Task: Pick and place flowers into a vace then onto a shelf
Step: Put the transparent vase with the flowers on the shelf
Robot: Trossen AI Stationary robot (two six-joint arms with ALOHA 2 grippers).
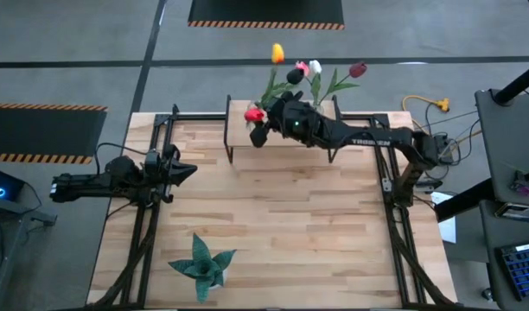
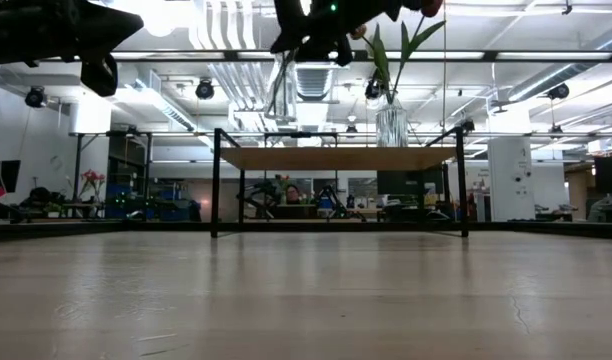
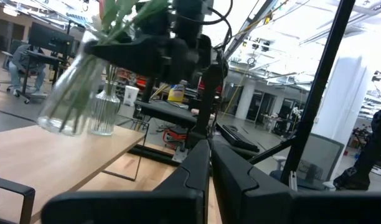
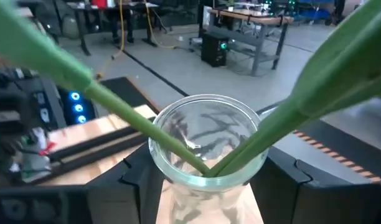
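My right gripper is shut on a clear glass vase with green flower stems in it, held above the light-wood shelf at the table's far edge. A second, ribbed glass vase with stems stands by its base on the shelf. From above, yellow, pink-white, maroon and red flower heads show around my right gripper. My left gripper is shut with nothing in it, over the table's left side. My right gripper pinches the clear vase between its two fingers, on the glass wall just below the rim. The fingers come nearly level from the table's right side. The vase is lifted clear of the shelf and tilted, its stems sticking out of the mouth.
A spiky teal-green plant lies on the table near its front edge, left of centre. Black frame rails run along both sides of the table. The shelf's thin black legs stand at the far edge.
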